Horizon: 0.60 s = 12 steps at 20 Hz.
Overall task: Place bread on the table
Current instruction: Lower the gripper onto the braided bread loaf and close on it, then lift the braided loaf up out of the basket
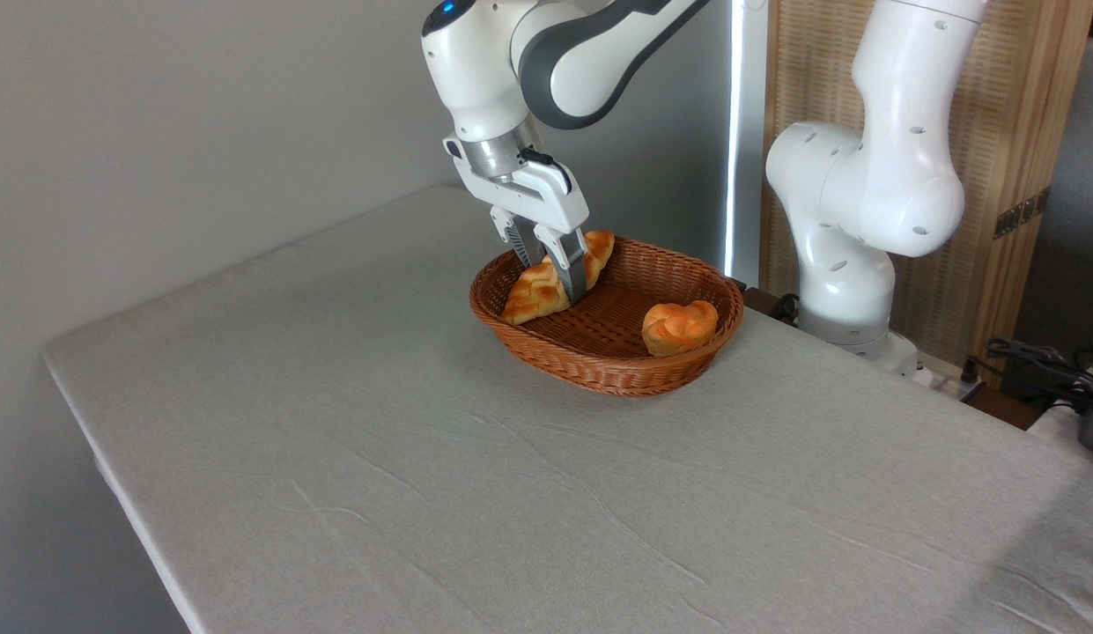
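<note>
The near part of the bench (440,493) is bare wrinkled light cloth, running back to a rounded far corner. Farther back, toward the right, a brown oval wicker basket (599,365) sits on the cloth. At its right end lies a small round orange bun (680,326), touching the inner wall and well apart from the pincer.

At the basket's left end lies the bread (546,286), a long braided loaf with pale seams, resting along the rear left wall with one pointed end low near the rim and the other rising toward the back. The pincer (555,277) reaches down into the basket from above and is drawn in narrow around the loaf's middle: one finger (571,273) lies across the front of the crust, the other is half hidden behind it. Both seem to touch the loaf, which is inside the basket.

Behind, the white arm (863,194) rises from its base beside a slatted wooden screen (1004,114)
</note>
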### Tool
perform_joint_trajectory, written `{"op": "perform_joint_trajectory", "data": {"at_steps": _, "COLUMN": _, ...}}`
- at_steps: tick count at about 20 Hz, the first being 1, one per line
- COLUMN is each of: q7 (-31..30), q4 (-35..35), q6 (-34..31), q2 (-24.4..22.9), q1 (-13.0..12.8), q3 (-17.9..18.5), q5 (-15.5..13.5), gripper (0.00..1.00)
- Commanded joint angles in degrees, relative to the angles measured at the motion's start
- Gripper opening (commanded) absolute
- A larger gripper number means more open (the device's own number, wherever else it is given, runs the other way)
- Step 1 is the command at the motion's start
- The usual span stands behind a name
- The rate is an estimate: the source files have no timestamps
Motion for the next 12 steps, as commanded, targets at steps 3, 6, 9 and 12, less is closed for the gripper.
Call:
{"op": "perform_joint_trajectory", "data": {"at_steps": 3, "q7": 0.32, "q4": 0.71, "q6": -3.2, "q2": -0.08, "q1": -0.27, "q3": 0.71, "q5": 1.38, "gripper": 0.36}}
{"op": "perform_joint_trajectory", "data": {"at_steps": 6, "q7": 4.08, "q4": 8.5, "q6": -17.92, "q2": -0.26, "q1": -0.27, "q3": 3.32, "q5": 4.38, "gripper": 0.36}}
{"op": "perform_joint_trajectory", "data": {"at_steps": 9, "q7": 5.16, "q4": 20.8, "q6": -29.13, "q2": 0.01, "q1": -0.27, "q3": 8.51, "q5": 3.77, "gripper": 0.37}}
{"op": "perform_joint_trajectory", "data": {"at_steps": 12, "q7": 7.42, "q4": 30.66, "q6": -29.51, "q2": 0.18, "q1": -0.35, "q3": 13.08, "q5": 4.2, "gripper": 0.45}}
